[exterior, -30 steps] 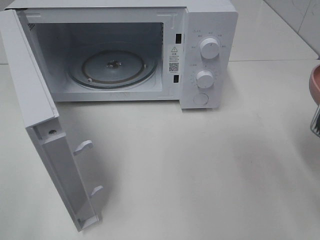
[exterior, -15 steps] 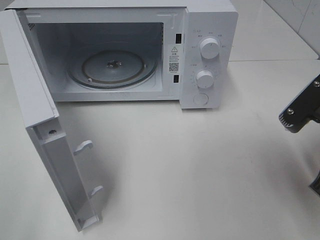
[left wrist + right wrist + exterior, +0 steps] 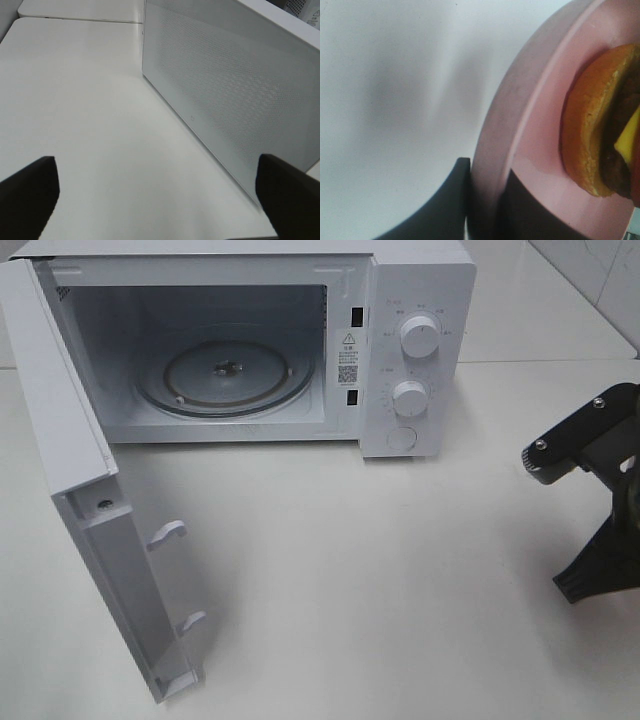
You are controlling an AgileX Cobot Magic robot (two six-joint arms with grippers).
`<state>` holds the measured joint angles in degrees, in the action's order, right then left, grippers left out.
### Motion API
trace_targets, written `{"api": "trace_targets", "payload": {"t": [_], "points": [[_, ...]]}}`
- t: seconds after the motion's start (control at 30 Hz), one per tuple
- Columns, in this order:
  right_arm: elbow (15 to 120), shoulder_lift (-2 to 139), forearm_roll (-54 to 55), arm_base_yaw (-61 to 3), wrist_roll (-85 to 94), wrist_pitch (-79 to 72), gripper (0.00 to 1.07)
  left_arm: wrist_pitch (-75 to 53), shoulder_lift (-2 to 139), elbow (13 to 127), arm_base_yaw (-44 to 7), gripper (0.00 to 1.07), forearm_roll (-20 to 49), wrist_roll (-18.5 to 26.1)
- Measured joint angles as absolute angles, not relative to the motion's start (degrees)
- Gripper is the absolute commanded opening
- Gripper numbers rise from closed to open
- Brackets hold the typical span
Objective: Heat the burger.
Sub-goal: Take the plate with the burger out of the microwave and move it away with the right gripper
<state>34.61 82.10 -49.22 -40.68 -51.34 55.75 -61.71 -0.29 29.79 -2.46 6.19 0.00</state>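
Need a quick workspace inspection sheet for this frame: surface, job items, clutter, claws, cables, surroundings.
Surface: white table, bare in front of the microwave.
Job's things: burger sits on a pink plate, seen only in the right wrist view. Microwave stands at the back, door swung wide open, glass turntable with nothing on it.
Clutter: nothing seen.
Claws: right claw is shut on the pink plate's rim, one finger on each side; the right arm shows at the right edge of the high view. Left claw is open, holding nothing, beside the door's perforated outer face.
Cables: nothing seen.
Surroundings: tiled wall at upper right.
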Motion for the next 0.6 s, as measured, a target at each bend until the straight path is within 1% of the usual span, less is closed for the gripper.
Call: {"api": "trace_targets", "payload": {"t": [0.33,0.6], "points": [[35.29,90.81,-49.5,-40.68,-57.18,55.06,0.0,-61.71,-0.29,29.79,-2.46,1.0,6.19,0.0],[35.35,97.75,-49.85,-40.68,-62.11,51.68,0.04,-61.71,-0.29,29.79,-2.46,1.0,6.19,0.0]]}}
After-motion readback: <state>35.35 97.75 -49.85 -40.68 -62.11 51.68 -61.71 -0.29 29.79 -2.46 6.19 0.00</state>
